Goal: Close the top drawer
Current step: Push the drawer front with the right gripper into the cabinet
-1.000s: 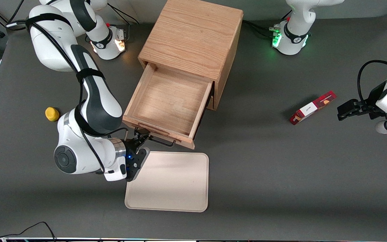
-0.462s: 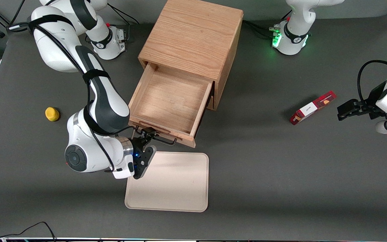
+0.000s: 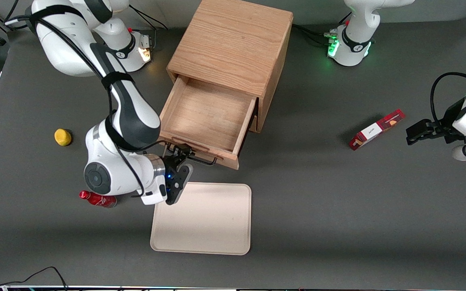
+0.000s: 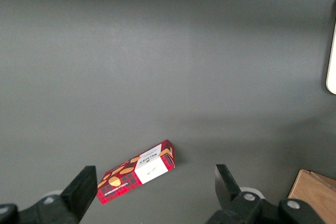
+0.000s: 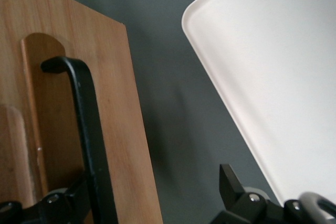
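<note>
My fingers (image 3: 181, 154), spread apart, sit at the top drawer (image 3: 208, 117) front w/ its black handle (image 5: 86, 129) between them.

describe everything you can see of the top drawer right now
The top drawer is a shallow box of light oak-looking wood, pulled well out of the cabinet and still open. Its inside is bare, with nothing in it. A thin black wire handle runs along its flat front, which faces the cream tray. The gripper is at that handle, with one finger against the drawer front beside the bar and the other clear of the wood, so it looks open.
</note>
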Motion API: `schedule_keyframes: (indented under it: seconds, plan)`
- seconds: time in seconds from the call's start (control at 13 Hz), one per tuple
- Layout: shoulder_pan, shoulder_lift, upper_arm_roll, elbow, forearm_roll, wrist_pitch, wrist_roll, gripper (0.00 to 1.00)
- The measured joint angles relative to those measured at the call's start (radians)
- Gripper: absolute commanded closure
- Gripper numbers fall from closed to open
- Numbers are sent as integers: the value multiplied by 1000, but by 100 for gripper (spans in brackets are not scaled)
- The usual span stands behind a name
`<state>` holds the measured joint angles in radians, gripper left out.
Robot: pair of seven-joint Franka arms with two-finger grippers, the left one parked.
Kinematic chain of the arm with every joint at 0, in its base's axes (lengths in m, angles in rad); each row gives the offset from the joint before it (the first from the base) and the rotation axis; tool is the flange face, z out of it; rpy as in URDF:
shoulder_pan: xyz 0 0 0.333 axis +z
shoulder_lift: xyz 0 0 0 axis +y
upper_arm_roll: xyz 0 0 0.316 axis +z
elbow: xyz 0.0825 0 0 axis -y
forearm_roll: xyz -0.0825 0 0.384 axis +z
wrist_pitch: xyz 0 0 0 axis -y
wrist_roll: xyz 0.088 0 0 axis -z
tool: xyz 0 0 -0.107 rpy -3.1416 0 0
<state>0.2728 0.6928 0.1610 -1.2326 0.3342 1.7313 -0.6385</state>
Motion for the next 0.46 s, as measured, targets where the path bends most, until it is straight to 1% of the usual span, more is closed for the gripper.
schedule_keyframes:
  seconds: [0.15, 0.46]
  plan:
    - [0, -38, 14, -75, 0, 33, 1, 0]
    - [0, -85, 32, -154, 0, 57, 1, 0]
